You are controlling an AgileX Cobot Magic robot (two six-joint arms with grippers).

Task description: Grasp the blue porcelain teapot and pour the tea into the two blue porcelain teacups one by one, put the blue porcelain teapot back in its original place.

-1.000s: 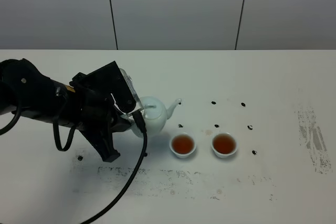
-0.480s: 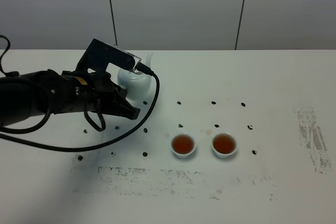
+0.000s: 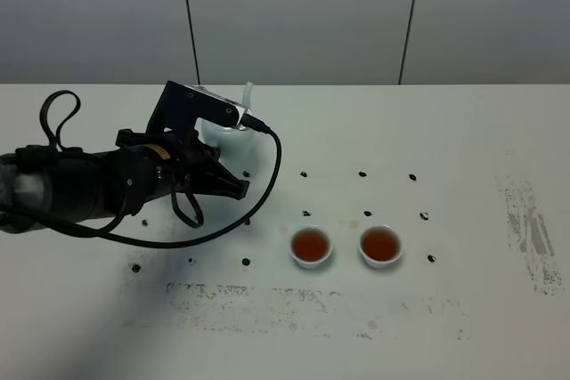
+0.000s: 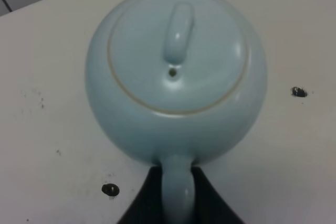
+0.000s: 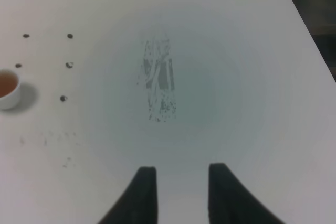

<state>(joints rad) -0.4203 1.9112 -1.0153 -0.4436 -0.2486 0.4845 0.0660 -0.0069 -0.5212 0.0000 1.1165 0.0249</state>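
With both teacups already holding amber tea, the pouring looks done and what's left is setting the pot down. The left gripper (image 4: 176, 203) is clamped on the loop handle of the blue porcelain teapot (image 4: 176, 72), fingers either side of it in the wrist view. From where I stand the pot sits at the far left of the table (image 3: 463, 131), half hidden behind the arm, spout pointing away toward the wall; can't tell if its base is touching the tabletop or just above it. The 2 cups, left teacup (image 3: 311, 246) and right teacup (image 3: 380, 246), sit side by side nearer the front, well apart from the pot. The right gripper (image 5: 178, 182) holds nothing; its fingers are drawn in over bare table on the right, w/ 1 cup at the edge of its view.

Risks, as I judge it: letting go before the base is flat could tip or chip the pot, & pulling the fingers back off-line could snag the handle and drag it. The loose cable near the pot might also catch.
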